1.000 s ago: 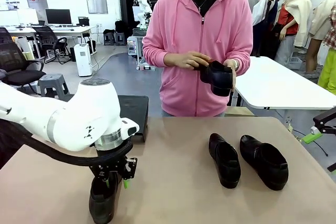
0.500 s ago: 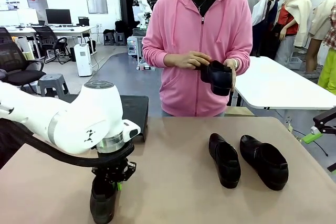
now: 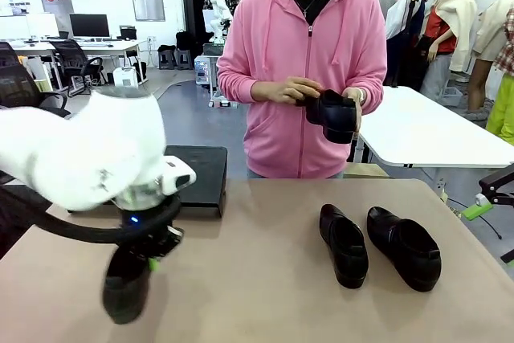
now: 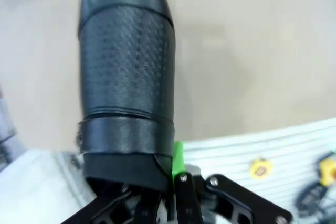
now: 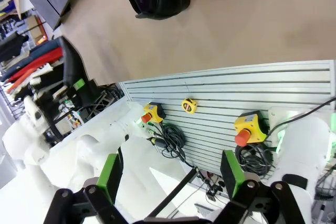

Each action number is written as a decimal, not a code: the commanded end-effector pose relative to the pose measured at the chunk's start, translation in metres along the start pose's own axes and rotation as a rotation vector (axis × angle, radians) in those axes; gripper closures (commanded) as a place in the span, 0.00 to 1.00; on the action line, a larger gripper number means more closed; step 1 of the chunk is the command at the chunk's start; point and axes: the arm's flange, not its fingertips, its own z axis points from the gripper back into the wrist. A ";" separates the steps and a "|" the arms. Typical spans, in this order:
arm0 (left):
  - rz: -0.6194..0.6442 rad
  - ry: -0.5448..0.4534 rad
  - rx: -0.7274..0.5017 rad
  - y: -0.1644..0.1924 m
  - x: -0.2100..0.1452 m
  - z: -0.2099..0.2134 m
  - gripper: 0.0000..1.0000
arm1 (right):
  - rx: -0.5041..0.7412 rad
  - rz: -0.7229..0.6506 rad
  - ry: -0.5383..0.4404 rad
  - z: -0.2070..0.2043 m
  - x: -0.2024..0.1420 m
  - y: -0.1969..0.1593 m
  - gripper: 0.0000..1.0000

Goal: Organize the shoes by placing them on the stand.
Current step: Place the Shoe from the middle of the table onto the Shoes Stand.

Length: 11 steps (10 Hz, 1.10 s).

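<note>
— Our left end effector (image 3: 146, 261) is clamped on a shoe (image 3: 122, 295), lower left of frame. A second ago the shoe sat lower; now it's off the worktop (image 3: 265, 295).
— So next we carry it to the stand (image 3: 197, 174), just above.

The left arm (image 3: 88, 158), white and blurred, reaches in over the near left part of the tabletop (image 3: 257, 303). Below its wrist the left gripper (image 3: 148, 253) grips the heel end of a black shoe (image 3: 124, 288), toe pointing toward the near edge. Behind the arm, the black stand (image 3: 201, 173) sits at the tabletop's far edge. Right of the middle, the middle shoe (image 3: 344, 245) and the right shoe (image 3: 404, 247) lie side by side, slightly apart. A person (image 3: 297, 54) in a pink hoodie stands at the far side, holding a fourth shoe (image 3: 333, 116) between both hands (image 3: 289, 90).
</note>
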 end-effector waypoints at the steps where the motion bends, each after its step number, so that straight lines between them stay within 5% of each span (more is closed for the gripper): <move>1: 0.033 -0.098 0.112 0.053 -0.031 0.059 1.00 | -0.019 -0.004 0.008 0.006 -0.001 0.000 0.00; 3: 0.118 -0.144 0.297 0.109 -0.043 0.069 1.00 | -0.019 -0.004 0.008 0.006 -0.001 0.000 0.00; 4: 0.130 -0.167 0.272 0.127 -0.047 0.067 1.00 | -0.019 -0.004 0.008 0.006 -0.001 0.000 0.00; 5: 0.202 -0.198 0.198 0.131 -0.057 0.070 1.00 | -0.019 -0.004 0.008 0.006 -0.001 0.000 0.00; 6: 0.122 -0.140 0.251 0.112 -0.051 0.083 1.00 | -0.019 -0.004 0.008 0.006 -0.001 0.000 0.00; 10: 0.134 -0.142 0.253 0.118 -0.053 0.077 1.00 | -0.019 -0.004 0.008 0.006 -0.001 0.000 0.00; 11: 0.117 -0.139 0.230 0.133 -0.024 0.077 1.00 | -0.019 -0.004 0.008 0.006 -0.001 0.000 0.00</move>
